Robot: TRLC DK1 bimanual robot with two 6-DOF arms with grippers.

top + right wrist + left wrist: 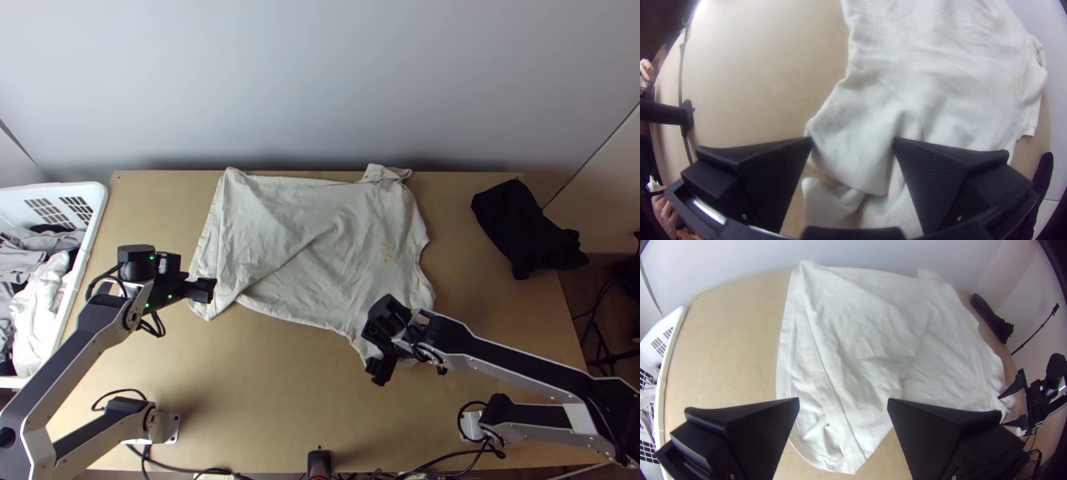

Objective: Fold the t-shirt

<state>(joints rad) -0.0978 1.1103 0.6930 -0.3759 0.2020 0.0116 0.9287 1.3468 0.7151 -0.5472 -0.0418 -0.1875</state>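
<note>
On the table (272,392), the shirt (320,240) lies spread but creased; left claw (843,400) and right claw (853,139) stand wide, apparently holding nothing; centre each over cloth edge, close low, lift together

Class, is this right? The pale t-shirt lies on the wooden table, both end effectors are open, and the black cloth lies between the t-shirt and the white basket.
Not quite: the top view shows the black cloth on the far side of the pale t-shirt from the white basket. The t-shirt does lie on the wooden table, with the left and right end effectors open.
</note>
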